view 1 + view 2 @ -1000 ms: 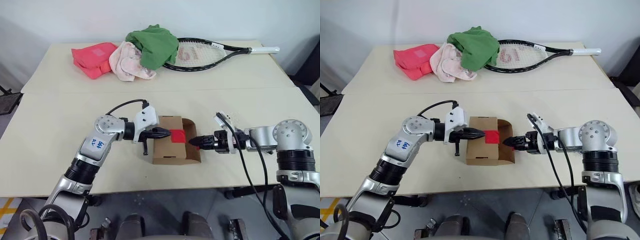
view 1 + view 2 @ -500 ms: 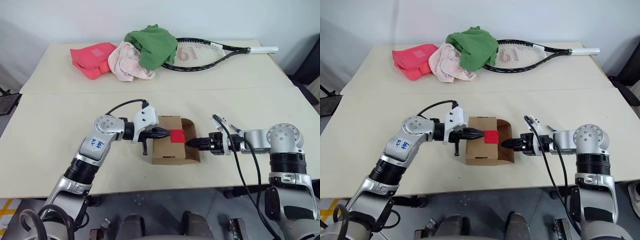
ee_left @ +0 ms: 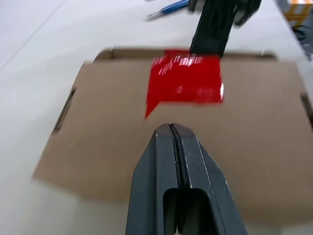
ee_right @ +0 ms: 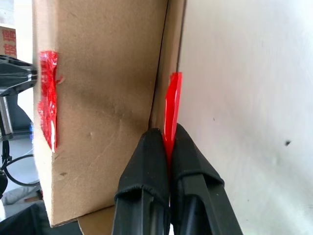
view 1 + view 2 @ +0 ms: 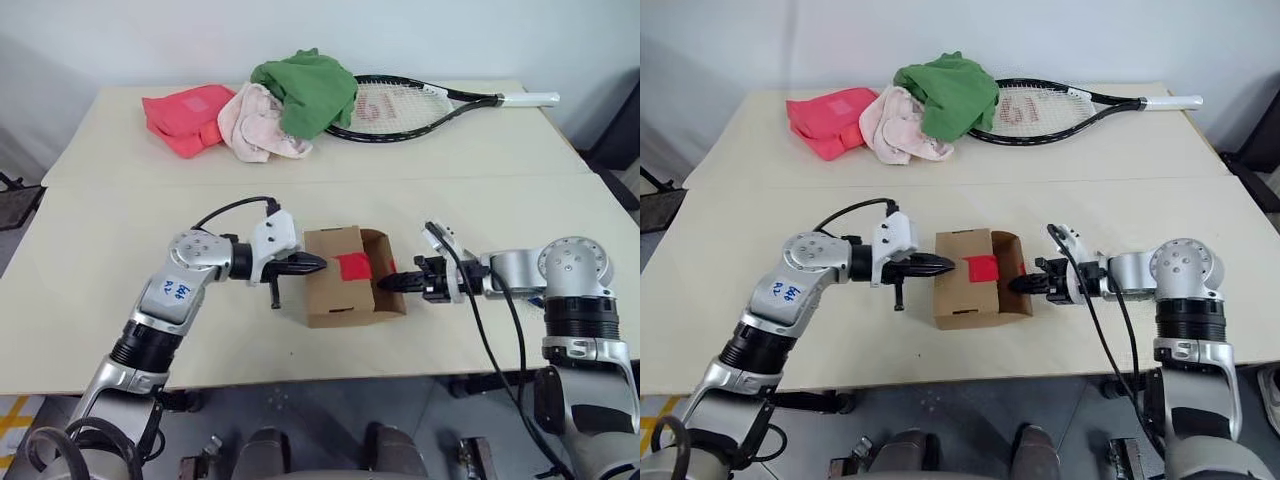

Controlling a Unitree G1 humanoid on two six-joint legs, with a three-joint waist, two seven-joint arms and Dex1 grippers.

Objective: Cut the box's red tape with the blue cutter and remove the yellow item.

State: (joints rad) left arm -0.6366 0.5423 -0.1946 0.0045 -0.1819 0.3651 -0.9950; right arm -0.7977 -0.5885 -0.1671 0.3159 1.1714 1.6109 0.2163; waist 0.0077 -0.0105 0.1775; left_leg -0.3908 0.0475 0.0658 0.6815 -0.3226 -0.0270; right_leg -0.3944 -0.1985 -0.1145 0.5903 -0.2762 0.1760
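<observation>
Cardboard brown, the box (image 5: 342, 275) sits at the centre of the frame on the pale table (image 5: 120, 300), with a flap standing open on its right side. Whatever lies inside is hidden from where the cameras look. A square of red tape (image 5: 353, 266) covers the top near that open end, and a loose strip of it hangs down at the flap.

From the left of the frame, the left gripper (image 5: 322, 264) comes in with its fingers pressed together and nothing between them, its tip resting at the box's top left edge, just short of the tape. From the right, the right gripper (image 5: 384, 286) has its fingers pinched tight on the hanging red strip at the flap's edge, which the right wrist view shows plainly.

In the left wrist view, the blue cutter (image 3: 169, 8) lies on the table beyond the box, behind the right gripper.

Along the upper part of the frame, well apart from the box, lie a pink-red cloth (image 5: 183, 117), a pale pink cloth (image 5: 260, 126), a green cloth (image 5: 308, 91) heaped on it, and a tennis racket (image 5: 420, 106) stretching to the upper right.
</observation>
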